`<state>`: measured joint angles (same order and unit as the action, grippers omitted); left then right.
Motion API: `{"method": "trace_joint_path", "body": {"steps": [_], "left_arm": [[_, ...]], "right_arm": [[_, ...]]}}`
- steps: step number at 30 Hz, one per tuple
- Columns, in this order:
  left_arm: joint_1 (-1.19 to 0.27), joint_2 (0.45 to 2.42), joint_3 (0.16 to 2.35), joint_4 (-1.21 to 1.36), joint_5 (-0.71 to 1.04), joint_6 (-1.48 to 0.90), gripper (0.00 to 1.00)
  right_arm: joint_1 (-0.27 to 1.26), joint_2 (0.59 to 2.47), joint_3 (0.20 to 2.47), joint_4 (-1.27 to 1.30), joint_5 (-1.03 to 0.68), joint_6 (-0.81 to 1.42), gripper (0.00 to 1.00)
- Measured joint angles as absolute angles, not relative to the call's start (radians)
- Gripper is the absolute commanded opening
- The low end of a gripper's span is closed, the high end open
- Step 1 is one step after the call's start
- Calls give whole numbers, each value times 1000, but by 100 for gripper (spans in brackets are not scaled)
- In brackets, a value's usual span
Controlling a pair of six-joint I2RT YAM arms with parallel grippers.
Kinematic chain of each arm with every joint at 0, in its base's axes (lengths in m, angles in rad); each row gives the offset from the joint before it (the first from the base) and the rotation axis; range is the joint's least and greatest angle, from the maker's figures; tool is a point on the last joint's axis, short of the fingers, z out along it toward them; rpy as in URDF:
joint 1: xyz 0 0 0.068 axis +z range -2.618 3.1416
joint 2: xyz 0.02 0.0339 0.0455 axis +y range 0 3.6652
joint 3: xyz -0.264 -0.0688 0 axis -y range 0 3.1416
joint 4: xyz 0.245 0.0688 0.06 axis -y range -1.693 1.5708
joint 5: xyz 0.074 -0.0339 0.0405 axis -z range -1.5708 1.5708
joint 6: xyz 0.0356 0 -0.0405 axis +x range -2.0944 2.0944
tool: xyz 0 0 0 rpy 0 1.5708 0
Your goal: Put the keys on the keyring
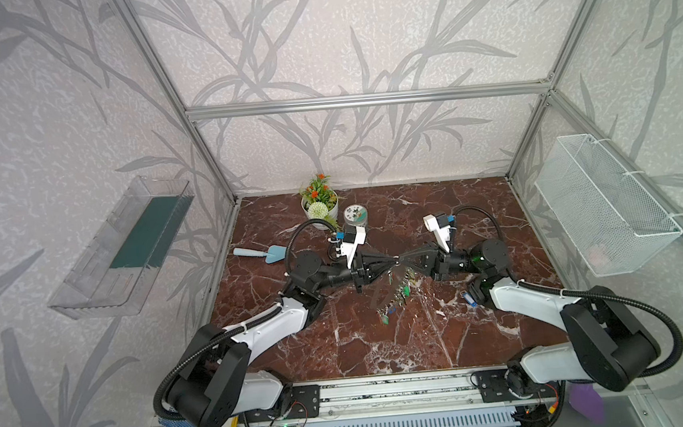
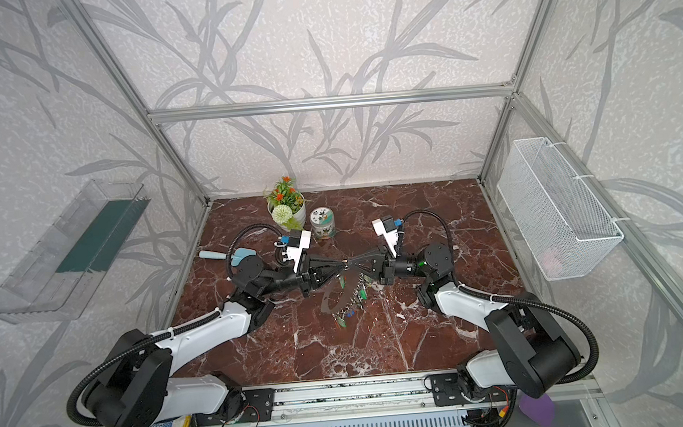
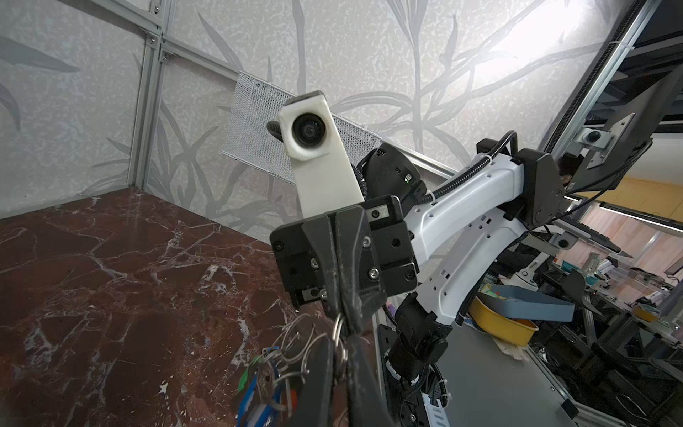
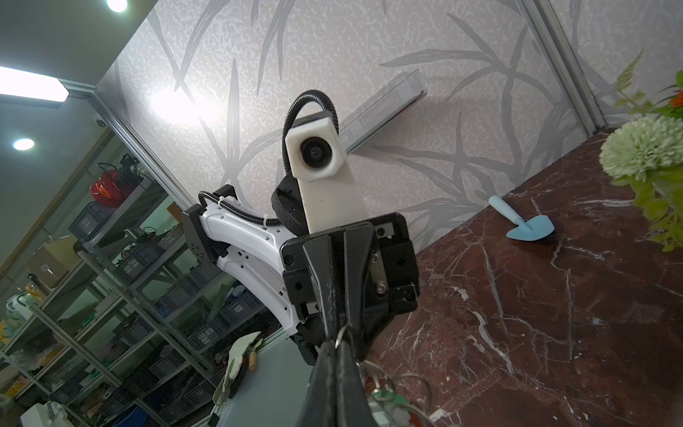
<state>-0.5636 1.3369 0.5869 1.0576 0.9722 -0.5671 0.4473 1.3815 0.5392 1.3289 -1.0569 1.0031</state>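
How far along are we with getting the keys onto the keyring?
Mostly done: a cluster of keys already hangs from the keyring. In hand: the left gripper and right gripper are both shut on one split ring where they meet. Left: a blue key lies loose on the table.

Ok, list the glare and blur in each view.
Left wrist view: white glare on the wall, keys blurred up close. Right wrist view: ceiling lamp blown out. Both top views: light even, keyring soft.
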Motion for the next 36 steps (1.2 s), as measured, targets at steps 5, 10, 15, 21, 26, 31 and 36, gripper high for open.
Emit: {"method": "trace_joint_path", "body": {"steps": [5, 10, 15, 21, 26, 31, 36], "left_arm": [[-566, 1336, 601, 1020, 971, -549, 0], [-568, 1321, 615, 960, 966, -517, 0], [-575, 1282, 630, 856, 946, -466, 0], [-617, 1210, 756, 477, 894, -273, 0], [-657, 1186, 855, 181, 873, -137, 0], [-662, 1185, 958, -56, 857, -33, 0], [-668, 1190, 1077, -238, 856, 54, 0]], "right_arm": [[447, 1382, 539, 1331, -1058, 1003, 0], [445, 1382, 539, 1331, -1057, 1002, 0], [445, 1381, 539, 1330, -1060, 996, 2], [435, 1351, 539, 1311, -1054, 974, 23], [410, 1312, 539, 1313, -1051, 976, 31], [374, 1279, 529, 1312, -1046, 979, 31], [367, 1233, 508, 1281, -1045, 958, 31]]}}
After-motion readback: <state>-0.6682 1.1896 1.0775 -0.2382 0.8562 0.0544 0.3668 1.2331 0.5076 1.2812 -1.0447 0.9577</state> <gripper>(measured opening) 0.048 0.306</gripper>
